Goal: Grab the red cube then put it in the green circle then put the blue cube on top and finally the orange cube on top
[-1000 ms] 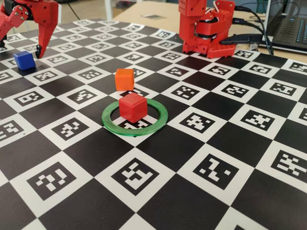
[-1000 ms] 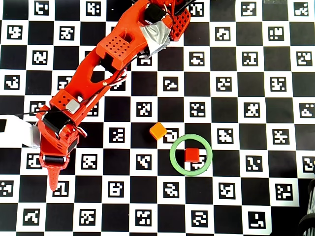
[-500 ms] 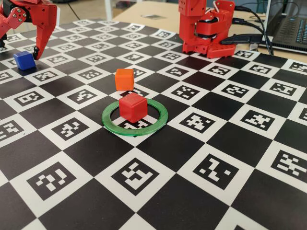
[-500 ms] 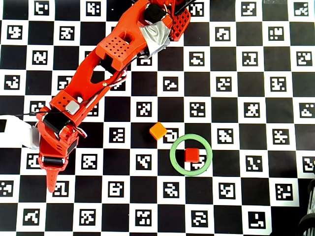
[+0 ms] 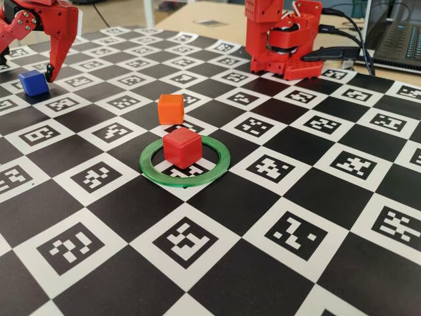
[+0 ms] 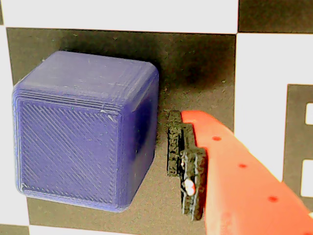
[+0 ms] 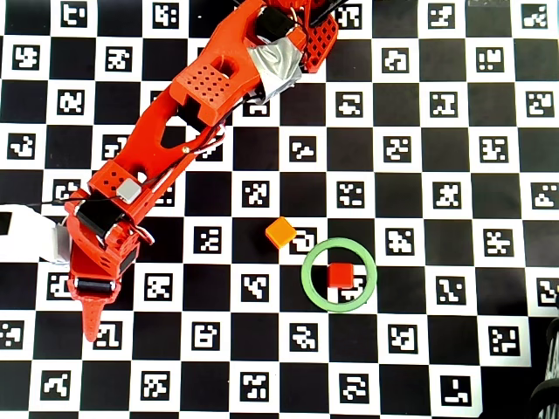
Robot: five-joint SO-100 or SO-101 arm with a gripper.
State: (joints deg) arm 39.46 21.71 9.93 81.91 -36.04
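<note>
The red cube (image 5: 181,146) (image 7: 340,276) sits inside the green circle (image 5: 220,157) (image 7: 306,278). Just beyond the ring stands the orange cube (image 5: 171,108) (image 7: 280,231). At the far left of the fixed view the blue cube (image 5: 32,82) rests on the board. My gripper (image 5: 29,66) (image 7: 87,305) hangs open over it. In the wrist view the blue cube (image 6: 83,132) fills the left half. One black-padded finger (image 6: 188,166) stands just to its right with a narrow gap. The other finger is out of frame. The arm hides the blue cube in the overhead view.
The arm's red base (image 5: 283,36) stands at the back of the checkered marker board (image 5: 263,224). Cables and a laptop (image 5: 398,39) lie at the back right. A white block (image 7: 35,234) lies at the left edge beside the gripper.
The gripper shifted slightly at the blue cube a second ago and has since held still. The cubes and the ring have not moved.
</note>
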